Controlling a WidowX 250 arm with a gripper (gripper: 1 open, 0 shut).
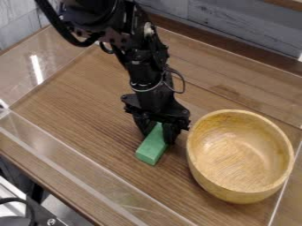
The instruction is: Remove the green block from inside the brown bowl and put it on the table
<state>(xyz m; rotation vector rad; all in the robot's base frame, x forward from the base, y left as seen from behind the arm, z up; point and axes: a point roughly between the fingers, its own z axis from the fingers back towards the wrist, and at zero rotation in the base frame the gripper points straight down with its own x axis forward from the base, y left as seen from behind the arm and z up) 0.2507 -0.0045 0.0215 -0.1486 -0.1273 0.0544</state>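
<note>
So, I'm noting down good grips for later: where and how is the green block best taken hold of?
Probably across its long sides near the middle, coming down from above. The green block lies flat, long and narrow, and beside the brown bowl, its top faces up.

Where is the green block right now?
The green block is on the table, outside and just left of the bowl in the camera view, with the gripper at its upper end.

Bowl [239,157] blocks right side of image — bare tabletop [71,106] open to left.
</note>
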